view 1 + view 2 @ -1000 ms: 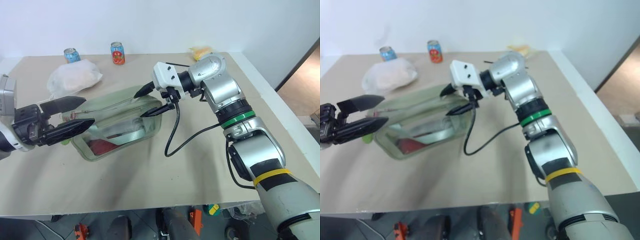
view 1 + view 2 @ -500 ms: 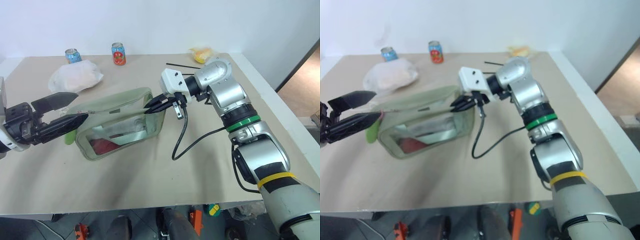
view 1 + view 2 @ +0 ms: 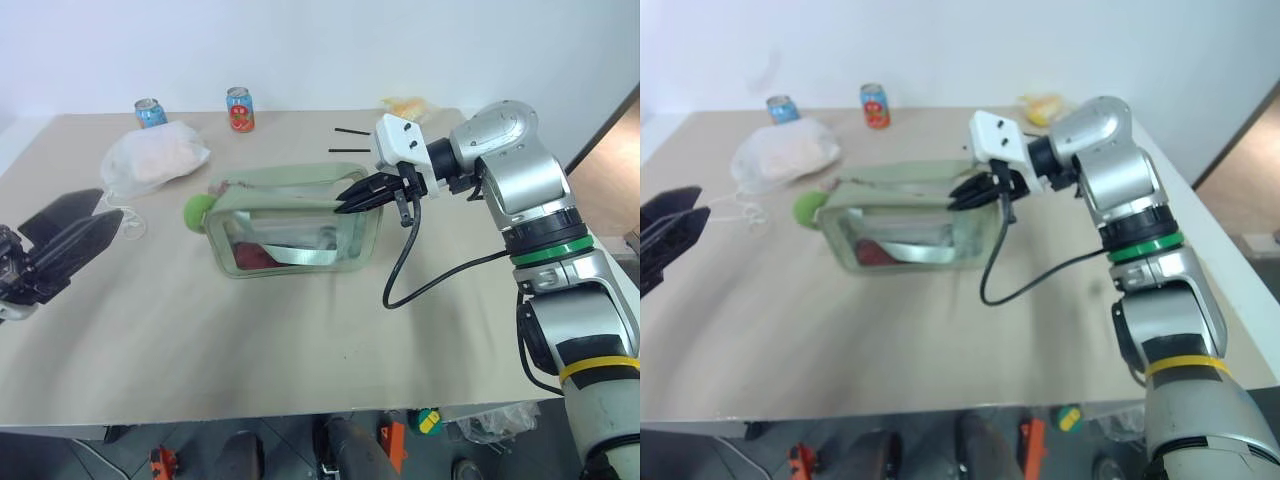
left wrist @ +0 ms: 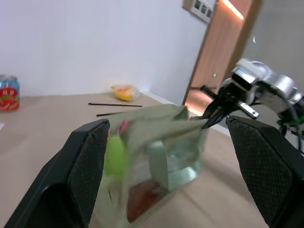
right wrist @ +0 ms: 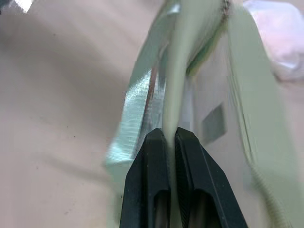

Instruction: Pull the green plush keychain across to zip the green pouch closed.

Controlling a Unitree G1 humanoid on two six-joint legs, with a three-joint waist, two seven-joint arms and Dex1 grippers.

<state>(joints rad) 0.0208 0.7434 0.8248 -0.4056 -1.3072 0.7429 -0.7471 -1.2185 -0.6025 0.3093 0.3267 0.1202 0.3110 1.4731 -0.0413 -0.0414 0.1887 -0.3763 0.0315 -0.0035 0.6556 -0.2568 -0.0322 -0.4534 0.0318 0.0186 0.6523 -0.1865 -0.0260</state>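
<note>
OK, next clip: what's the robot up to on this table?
The right gripper is shut on the right end of the green pouch, pinching its top edge. The left gripper hangs open off to the pouch's left, holding nothing. The green plush keychain sits at the pouch's left end, so the zip-closing pull has not been made. A white bag and two cans lie behind.

Green plush keychain [image 3: 197, 209] blurred, charm perhaps too small.
</note>
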